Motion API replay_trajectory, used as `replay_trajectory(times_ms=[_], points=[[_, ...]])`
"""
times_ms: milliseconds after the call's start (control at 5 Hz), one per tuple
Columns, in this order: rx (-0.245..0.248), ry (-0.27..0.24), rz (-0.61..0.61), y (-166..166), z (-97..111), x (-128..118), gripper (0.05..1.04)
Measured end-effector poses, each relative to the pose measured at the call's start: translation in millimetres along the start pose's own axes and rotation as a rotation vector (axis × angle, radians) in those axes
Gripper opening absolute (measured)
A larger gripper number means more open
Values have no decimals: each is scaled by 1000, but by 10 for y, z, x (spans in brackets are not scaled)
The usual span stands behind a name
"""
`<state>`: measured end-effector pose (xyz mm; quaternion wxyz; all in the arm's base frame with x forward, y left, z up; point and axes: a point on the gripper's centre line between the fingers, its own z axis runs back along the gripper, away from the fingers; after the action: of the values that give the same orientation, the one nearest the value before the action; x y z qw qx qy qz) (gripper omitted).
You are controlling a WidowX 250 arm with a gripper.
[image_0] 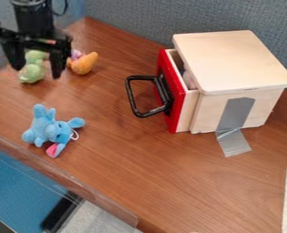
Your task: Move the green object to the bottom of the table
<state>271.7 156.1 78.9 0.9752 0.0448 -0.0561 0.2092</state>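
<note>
One black two-finger gripper (pixel 37 71) hangs at the upper left, best lowered straight down until its fingers sit low around the lumpy green toy (pixel 33 73), then closed gently on the toy's middle. A soft body like that would probably give under the squeeze, so a firm, centred grip should serve better than a pinch at the top. Those fingers stand wide apart, one to each side of the toy, with nothing clamped between them; whether either touches it, I cannot tell.

Just beside the right-hand finger in the view lies an orange curved toy with a purple part (pixel 83 63), close enough to get nudged or caught if the gripper comes down off line. The blue plush animal with a pink patch (pixel 48 129) lies nearer the front, so the carry wants a good lift over it or a path round it. Farther out, the pale wooden box with a red drawer front (pixel 231 61) and its black handle (pixel 133 98) call for room too. The brown wood-grain table (pixel 176 182) offers a likely set-down spot low in the view, safely in from its edge.
</note>
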Motion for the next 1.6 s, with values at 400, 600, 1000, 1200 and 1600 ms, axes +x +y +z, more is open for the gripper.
replay_trajectory(times_ms=[400,600,1000,1200,1600], points=[[28,-43,84,303,-385,627,1001],[44,-37,106,382,-591,698,1001],[98,45,106,471,-912,647,1001],[102,65,109,467,-984,625,949],[25,-61,89,214,-419,594,504]])
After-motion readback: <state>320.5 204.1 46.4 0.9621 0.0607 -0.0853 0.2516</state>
